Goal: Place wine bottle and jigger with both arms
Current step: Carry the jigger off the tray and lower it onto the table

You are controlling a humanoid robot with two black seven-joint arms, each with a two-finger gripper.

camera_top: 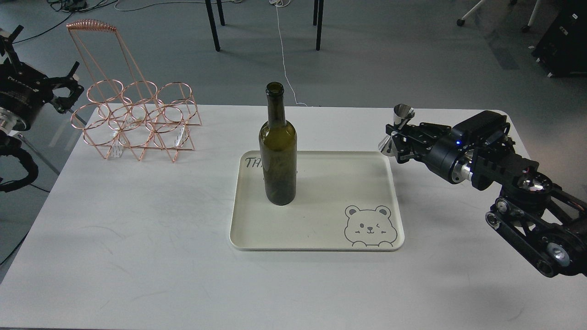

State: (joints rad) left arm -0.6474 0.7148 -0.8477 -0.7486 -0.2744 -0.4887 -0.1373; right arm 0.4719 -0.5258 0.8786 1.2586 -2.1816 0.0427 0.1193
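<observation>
The dark olive-green wine bottle stands upright on the left part of the cream tray. My right gripper is shut on the waist of the silver jigger and holds it in the air, above the table just past the tray's far right corner. My left gripper is at the far left edge, off the table beside the copper rack, with its fingers spread and nothing in them.
A copper wire bottle rack with a tall handle stands at the table's back left. The tray has a bear drawing at its front right. Chair legs and cables lie on the floor beyond the white table.
</observation>
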